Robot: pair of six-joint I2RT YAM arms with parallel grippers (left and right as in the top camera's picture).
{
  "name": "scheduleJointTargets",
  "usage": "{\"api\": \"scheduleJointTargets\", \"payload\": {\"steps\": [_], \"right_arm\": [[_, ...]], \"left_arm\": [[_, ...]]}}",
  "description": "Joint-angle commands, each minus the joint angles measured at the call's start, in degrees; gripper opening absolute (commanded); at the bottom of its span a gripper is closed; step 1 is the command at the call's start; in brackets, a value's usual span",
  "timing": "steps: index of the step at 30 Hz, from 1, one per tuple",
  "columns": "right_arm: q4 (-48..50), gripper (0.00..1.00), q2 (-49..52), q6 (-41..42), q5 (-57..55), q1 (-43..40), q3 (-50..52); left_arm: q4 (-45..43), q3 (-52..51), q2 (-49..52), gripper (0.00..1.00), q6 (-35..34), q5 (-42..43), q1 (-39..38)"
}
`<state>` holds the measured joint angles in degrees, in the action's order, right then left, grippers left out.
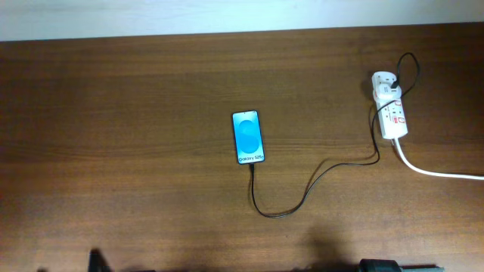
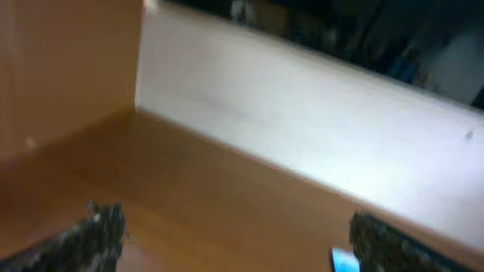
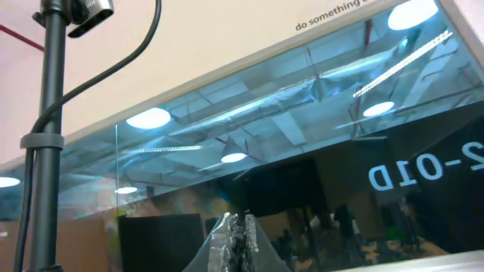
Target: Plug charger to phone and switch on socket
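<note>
In the overhead view the phone (image 1: 248,137) lies flat mid-table, blue screen up. The thin black charger cable (image 1: 302,198) runs from its near end in a loop to the white plug adapter (image 1: 384,81) seated in the socket strip (image 1: 392,112) at the right. The connector tip sits at the phone's near edge. My left gripper (image 2: 234,238) is open with fingers wide apart, and a corner of the phone (image 2: 344,261) shows by its right finger. My right gripper (image 3: 239,236) is shut on nothing and points up at a glass wall. In the overhead view only dark bits of the arms show at the bottom edge.
The socket's thick white cord (image 1: 439,173) runs off the right edge. A pale wall (image 2: 318,128) borders the table's far side. A camera pole (image 3: 47,136) stands at the left of the right wrist view.
</note>
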<state>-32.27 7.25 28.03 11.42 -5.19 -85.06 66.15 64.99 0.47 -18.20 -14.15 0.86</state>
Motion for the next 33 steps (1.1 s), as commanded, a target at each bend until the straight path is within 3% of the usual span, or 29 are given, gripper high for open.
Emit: {"api": "scheduleJointTargets", "payload": {"steps": [1, 5, 7, 9, 13, 14, 15, 16, 17, 18, 19, 21, 25, 30, 33], "right_arm": [[0.2, 0.11, -1.3, -0.8, -1.6, 0.4, 0.3], [0.2, 0.1, -1.3, -0.8, -1.6, 0.4, 0.3], [0.2, 0.11, -1.5, -0.8, -1.6, 0.4, 0.3], [0.4, 0.11, -3.0, -0.8, -1.6, 0.3, 0.4], [1.8, 0.16, -6.9, -0.8, -1.6, 0.3, 2.7], [2.4, 0.24, -6.9, -0.8, -1.6, 0.3, 3.1], [3.0, 0.57, -6.9, -0.8, -1.8, 0.3, 4.0], [3.2, 0.99, -6.9, -0.8, -2.7, 0.3, 4.7], [4.0, 0.99, -6.9, -0.8, -6.7, 0.3, 6.3], [11.3, 0.99, -6.9, -0.1, -10.8, 0.3, 10.1], [25.4, 0.99, -6.9, -0.2, -14.8, 0.3, 18.8], [31.2, 0.99, -6.8, -0.2, -18.4, 0.3, 26.7], [32.6, 0.99, -6.8, 0.1, -18.8, 0.3, 55.7], [32.5, 0.99, -6.8, 0.1, -18.3, 0.3, 72.5], [27.8, 0.99, -6.8, 0.1, -18.4, 0.3, 75.6]], "left_arm": [[-15.1, -17.2, -0.1, 0.99, -2.8, 7.1, 0.3], [-49.1, -46.9, -0.1, 0.99, -2.8, 7.3, 0.3], [-59.1, -55.4, -0.1, 0.99, -2.8, 7.3, 0.3], [-64.1, -61.3, -0.1, 0.99, -2.3, 7.3, 0.3], [-62.2, -64.5, -0.1, 0.99, -1.0, 6.4, 0.3], [-62.2, -64.5, 0.0, 0.99, 0.0, 5.9, 0.3], [-62.2, -64.5, 0.0, 0.99, 0.0, 5.9, 0.3], [-62.2, -64.5, 0.0, 0.99, 0.0, 5.8, 0.3], [-62.2, -64.5, 0.0, 0.99, 0.0, 5.8, 0.3], [-62.2, -64.5, 0.0, 0.99, 0.0, 5.8, 0.3], [-62.2, -64.5, 0.0, 0.99, 0.0, 5.8, 0.3], [-62.2, -64.5, 0.0, 0.99, 0.0, 5.8, 0.3], [-62.2, -64.5, 0.0, 0.99, 0.0, 5.8, 0.3], [-62.2, -64.5, 0.0, 0.99, 0.0, 5.8, 0.3], [-62.2, -64.5, 0.0, 0.99, 0.0, 5.8, 0.3]]}}
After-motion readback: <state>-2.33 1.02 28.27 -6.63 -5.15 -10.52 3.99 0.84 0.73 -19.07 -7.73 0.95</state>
